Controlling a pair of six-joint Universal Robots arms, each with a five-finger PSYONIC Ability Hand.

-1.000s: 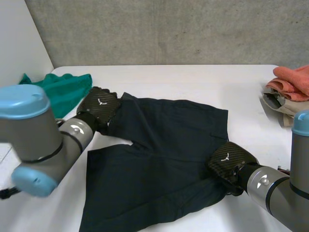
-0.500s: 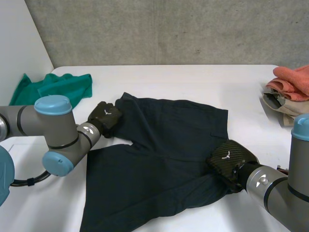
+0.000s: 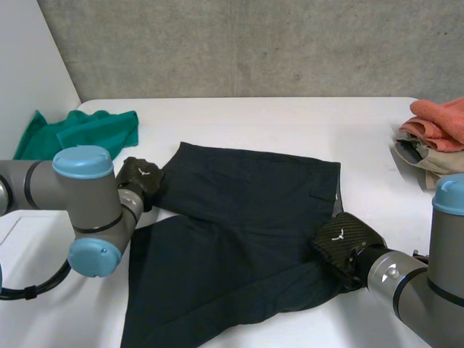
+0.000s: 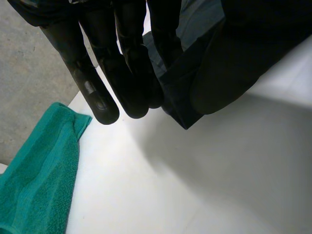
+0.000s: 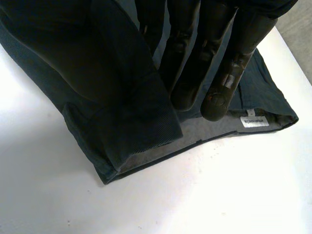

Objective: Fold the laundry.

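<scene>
left hand, mid-left, pinches the shorts by a corner — right hand seemingly clamps their hem — its wrist view adds a white label.

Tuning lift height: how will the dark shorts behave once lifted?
Probably floppy: the dark shorts crease and drape where the left robot hand and right robot hand pinch them. Likely light: the hem looks thin. Unheld middle should sag.

My white table ends at a concrete wall. On my left, near its far corner, a green towel lies crumpled. At its right edge an orange cloth sits atop a beige cloth.
</scene>
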